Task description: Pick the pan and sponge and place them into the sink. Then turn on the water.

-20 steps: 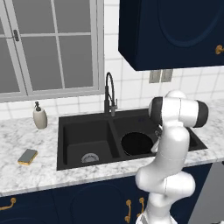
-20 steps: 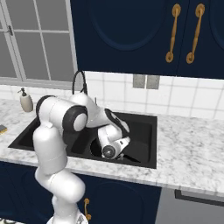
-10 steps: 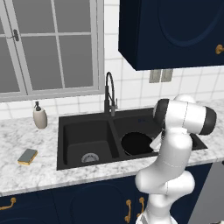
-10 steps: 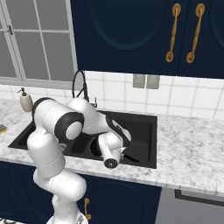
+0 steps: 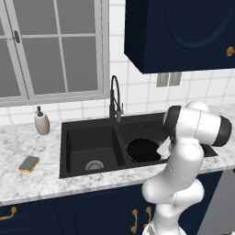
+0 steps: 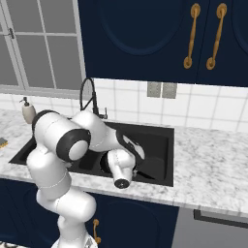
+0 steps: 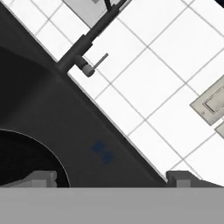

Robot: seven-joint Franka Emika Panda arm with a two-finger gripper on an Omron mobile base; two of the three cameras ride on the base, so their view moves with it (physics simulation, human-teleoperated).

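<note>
Sponge: flat, rectangular, grey-green over yellow, on the marble tabletop at near left, not yet moved. Jaws: tips spread wide, holding nothing, over the right basin. Pan: round, black, shallow, already in the sink, right basin. Faucet: dark arched gooseneck, far edge; no water running, by judgement the last step.

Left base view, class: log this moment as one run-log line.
pan: in right basin of sink | sponge: on counter, left of sink | faucet: no water seen | end effector: open, empty
</note>
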